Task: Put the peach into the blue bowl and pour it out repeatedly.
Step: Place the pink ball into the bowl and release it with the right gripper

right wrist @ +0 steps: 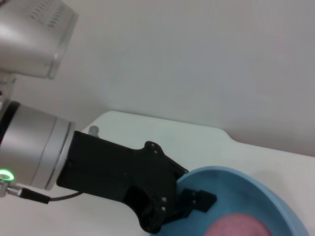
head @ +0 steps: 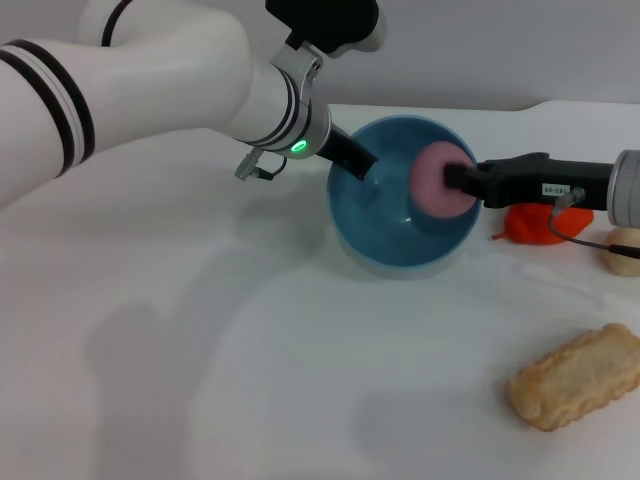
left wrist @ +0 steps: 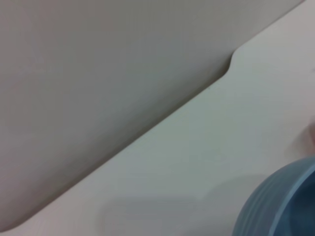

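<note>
Bread-looking biscuit thing (head: 577,377) sits nearest the robot on the white table (head: 250,380), off to its right and well out of the action. Further back on that side there's a red-orange fruit (head: 535,224) and a pale beige lump (head: 624,250), both just behind and below the right arm — bystanders, basically.

The real business is mid-table. The blue bowl (head: 400,215) is tipped so its opening faces the head camera, and that's because the left gripper (head: 362,163) has it by the far-left rim: in the right wrist view the black fingers (right wrist: 197,200) hook over the edge, one inside the bowl, so it looks clamped on the rim. Holding it at the rim makes sense, since that grip lets the wrist roll the bowl for a pour later.

The right gripper (head: 462,180) comes in from the right with the peach (head: 440,180) at its tip, the pink ball held over the bowl's right side, just inside the opening. How the fingers sit on the fruit is mostly hidden by the peach itself, but it isn't resting on anything, so the guess is that they're closed on it.

Judging by this, it's the loading step — peach is about to go in, pouring hasn't happened for this round. The left wrist view only catches a slice of the bowl's outer wall and the table's back edge.
</note>
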You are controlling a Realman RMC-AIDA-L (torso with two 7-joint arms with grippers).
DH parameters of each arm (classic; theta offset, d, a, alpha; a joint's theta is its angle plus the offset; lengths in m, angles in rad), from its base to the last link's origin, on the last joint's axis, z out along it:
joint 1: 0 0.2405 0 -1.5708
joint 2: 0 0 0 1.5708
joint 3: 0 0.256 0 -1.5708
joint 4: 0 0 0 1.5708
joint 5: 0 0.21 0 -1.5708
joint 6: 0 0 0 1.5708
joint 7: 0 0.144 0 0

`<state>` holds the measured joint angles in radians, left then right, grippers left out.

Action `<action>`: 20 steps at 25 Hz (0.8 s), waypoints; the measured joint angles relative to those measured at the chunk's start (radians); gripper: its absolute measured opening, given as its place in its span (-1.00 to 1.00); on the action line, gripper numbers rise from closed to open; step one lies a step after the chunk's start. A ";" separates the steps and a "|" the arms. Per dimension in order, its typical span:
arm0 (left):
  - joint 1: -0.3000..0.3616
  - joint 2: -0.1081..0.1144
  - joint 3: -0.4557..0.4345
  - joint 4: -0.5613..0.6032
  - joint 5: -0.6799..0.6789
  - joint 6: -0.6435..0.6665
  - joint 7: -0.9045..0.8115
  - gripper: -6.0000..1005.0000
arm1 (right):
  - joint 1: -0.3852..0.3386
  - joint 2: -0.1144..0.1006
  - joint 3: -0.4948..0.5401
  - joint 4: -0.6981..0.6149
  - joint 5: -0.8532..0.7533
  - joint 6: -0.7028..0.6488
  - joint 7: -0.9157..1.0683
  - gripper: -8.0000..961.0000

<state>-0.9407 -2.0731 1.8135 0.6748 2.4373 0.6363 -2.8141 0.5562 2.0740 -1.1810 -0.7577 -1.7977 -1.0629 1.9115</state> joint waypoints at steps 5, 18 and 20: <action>-0.004 -0.002 0.000 0.008 0.005 0.026 -0.012 -0.99 | 0.020 0.002 -0.001 0.028 0.005 0.007 -0.047 -0.89; -0.010 -0.002 0.000 0.009 0.005 0.066 -0.035 -0.99 | 0.022 0.004 0.003 0.035 0.019 -0.005 -0.071 0.07; -0.011 0.000 -0.001 0.013 0.006 0.089 -0.035 -0.99 | 0.003 0.004 0.007 0.019 0.057 -0.008 -0.082 0.16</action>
<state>-0.9518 -2.0731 1.8126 0.6877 2.4435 0.7255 -2.8494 0.5593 2.0781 -1.1743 -0.7391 -1.7409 -1.0711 1.8291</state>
